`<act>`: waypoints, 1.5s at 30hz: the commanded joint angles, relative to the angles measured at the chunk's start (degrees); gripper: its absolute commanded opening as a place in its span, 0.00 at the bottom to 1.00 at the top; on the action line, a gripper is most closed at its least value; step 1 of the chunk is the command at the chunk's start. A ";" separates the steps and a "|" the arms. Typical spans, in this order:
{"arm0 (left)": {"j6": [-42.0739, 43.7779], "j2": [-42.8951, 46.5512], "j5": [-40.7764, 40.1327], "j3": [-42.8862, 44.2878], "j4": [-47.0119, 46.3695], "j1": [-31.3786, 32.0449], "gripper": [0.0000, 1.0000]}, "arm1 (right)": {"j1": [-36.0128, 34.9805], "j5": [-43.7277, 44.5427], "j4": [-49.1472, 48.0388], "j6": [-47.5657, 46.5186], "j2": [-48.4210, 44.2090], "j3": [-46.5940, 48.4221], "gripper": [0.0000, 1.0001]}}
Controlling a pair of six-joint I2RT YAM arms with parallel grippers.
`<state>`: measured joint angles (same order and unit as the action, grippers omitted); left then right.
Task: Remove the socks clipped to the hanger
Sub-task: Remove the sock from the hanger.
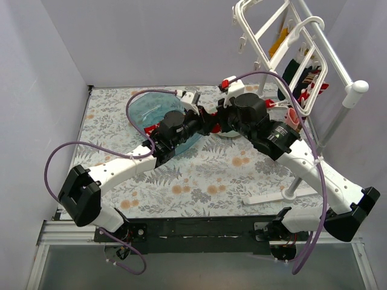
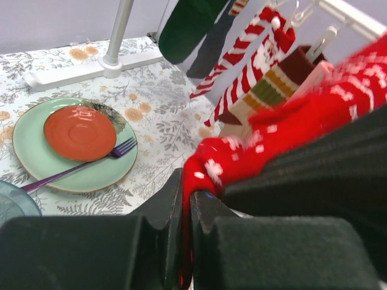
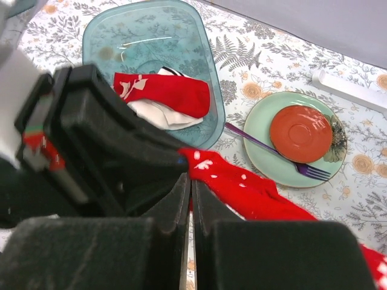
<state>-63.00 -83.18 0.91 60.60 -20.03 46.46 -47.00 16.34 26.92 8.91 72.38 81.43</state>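
Note:
My left gripper (image 2: 186, 188) is shut on the tip of a red sock (image 2: 314, 115) with white flecks, which stretches up and right toward the white hanger (image 1: 302, 36). In the right wrist view the same red sock (image 3: 254, 187) runs from the left gripper's tip past my right gripper (image 3: 191, 181). The right gripper is shut with a sliver of red between its fingers. Still hanging from the hanger are a red-and-white striped sock (image 2: 242, 54), a dark one (image 2: 187, 27) and a brown-striped one (image 2: 272, 84). The clip holding the red sock is hidden.
A blue translucent tub (image 3: 202, 72) holds a red sock (image 3: 166, 93) on white fabric. A green plate (image 3: 260, 151) carries a red-orange saucer (image 3: 300, 133) and a purple fork (image 3: 266, 148). The hanger's stand pole (image 2: 118, 30) and white foot (image 2: 72, 72) rest on the floral cloth.

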 commanded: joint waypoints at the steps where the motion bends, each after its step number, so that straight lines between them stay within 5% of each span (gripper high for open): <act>1: -5.10 -0.93 1.96 6.27 1.22 -4.17 0.00 | -0.46 -2.01 -4.76 -0.20 -1.00 1.20 0.21; 3: -8.18 -1.63 5.58 7.77 2.79 -6.89 0.00 | -0.46 -2.01 -8.71 -0.21 -4.43 -3.26 0.45; 6: -10.64 -3.21 11.04 11.99 6.13 -9.79 0.00 | -0.46 -1.40 -14.69 -0.21 -10.40 -8.64 0.67; 9: -12.84 -4.53 16.39 15.68 8.07 -12.26 0.00 | -0.46 -0.70 -18.99 0.76 -15.68 -14.27 0.76; 20: -19.00 -9.90 28.36 24.56 11.33 -20.17 0.00 | -0.46 3.43 -32.27 8.14 -33.08 -41.95 0.83; 38: -23.39 -8.05 35.47 20.44 11.16 -20.62 0.00 | -0.46 19.25 -43.34 4.02 -49.17 -52.42 0.91; 45: -25.85 -8.49 38.64 19.47 11.07 -20.62 0.00 | -0.46 24.79 -62.84 -0.81 -50.76 -60.85 0.99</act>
<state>-87.26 -94.21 37.74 79.96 -8.56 26.85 -47.37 36.05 -21.12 11.88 21.76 24.01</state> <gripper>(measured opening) 0.023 0.982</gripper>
